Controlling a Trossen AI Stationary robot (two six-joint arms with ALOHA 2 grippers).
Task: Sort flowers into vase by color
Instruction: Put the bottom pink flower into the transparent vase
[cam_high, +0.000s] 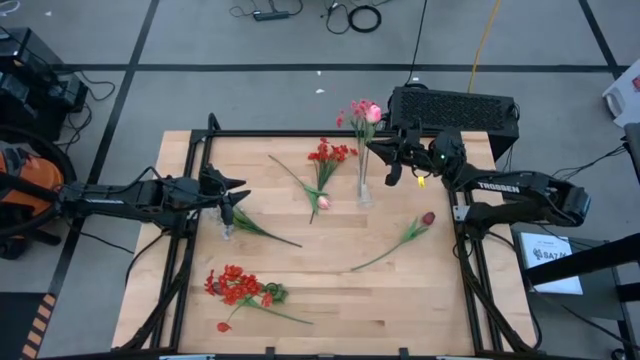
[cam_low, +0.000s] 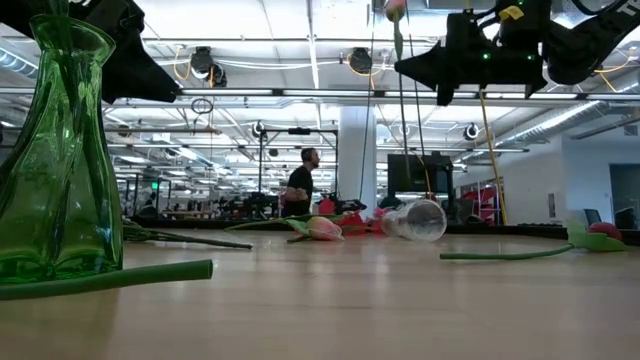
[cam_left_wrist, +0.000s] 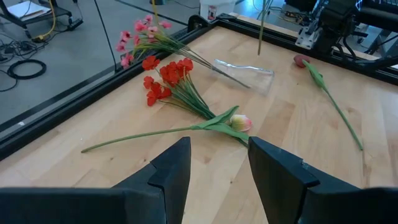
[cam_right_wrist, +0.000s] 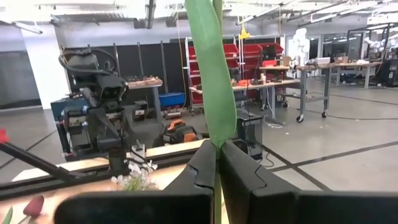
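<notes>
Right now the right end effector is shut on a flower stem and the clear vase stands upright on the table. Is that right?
Not quite. The clear vase lies on its side, as the left wrist view shows. The right end effector is indeed shut on a flower stem.

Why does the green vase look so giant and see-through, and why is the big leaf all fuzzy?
In the low view the green vase sits right beside the camera, so it looms huge, and ceiling lights shine through its glass. In the right wrist view the leaf is pinched in the right end effector, too close to the lens, so it blurs while the room behind stays sharp.
</notes>
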